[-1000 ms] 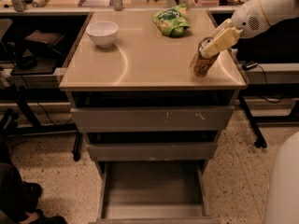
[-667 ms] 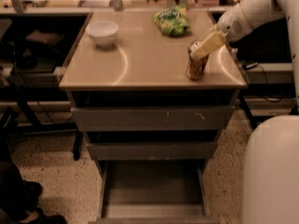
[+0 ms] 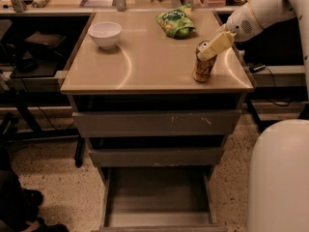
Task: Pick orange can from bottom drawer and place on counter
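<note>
Standing on the desk [image 3: 145, 66] near its right edge, the orange can [image 3: 203, 69] has the robot's jaws near its top; the bottom drawer [image 3: 157, 192] lies open below.

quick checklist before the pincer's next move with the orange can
1. orange can base resting on the counter: ok.
2. orange can upright: ok, near enough.
3. orange can inside the counter's right edge: ok, though close.
4. pincer at the can's top, gripping or released: cannot tell.
5. green snack bag and white bowl apart from the can: ok.
</note>
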